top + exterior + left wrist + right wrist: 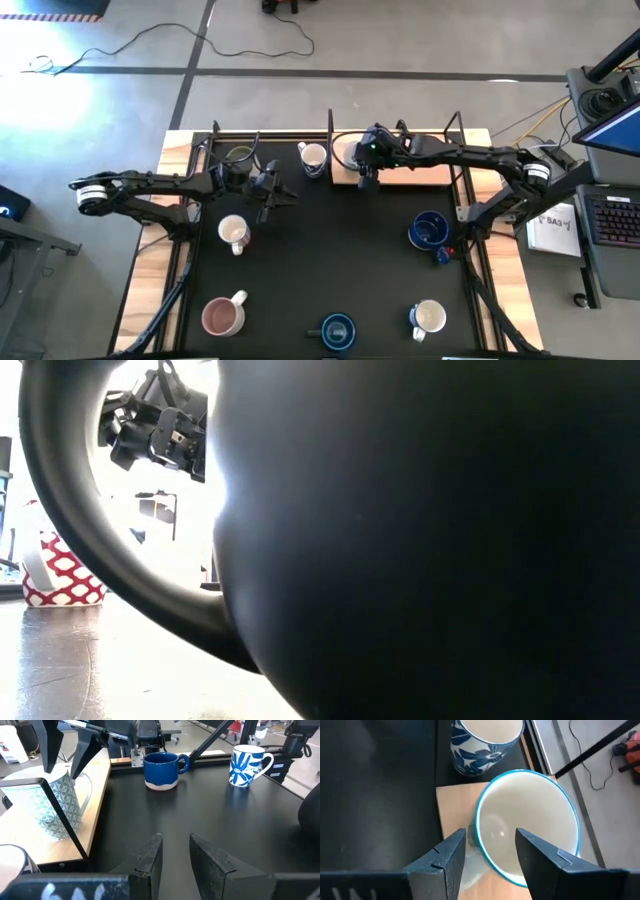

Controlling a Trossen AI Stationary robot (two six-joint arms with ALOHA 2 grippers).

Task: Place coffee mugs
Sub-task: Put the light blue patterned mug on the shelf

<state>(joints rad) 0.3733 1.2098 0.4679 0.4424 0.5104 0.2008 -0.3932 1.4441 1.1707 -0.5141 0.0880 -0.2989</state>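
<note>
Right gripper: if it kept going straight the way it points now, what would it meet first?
Most likely the rim of the white, teal-edged ceramic mug on the light wooden board: the open right gripper straddles its near wall. Depth is unclear, so contact can't be confirmed.

Glossy glazed ceramic mugs [233, 234], matt black tabletop [330, 250], pale bare wood board [420, 175]

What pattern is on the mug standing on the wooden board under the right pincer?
A pale teal geometric lattice on white, on the mug; the left wrist view shows it best.
</note>
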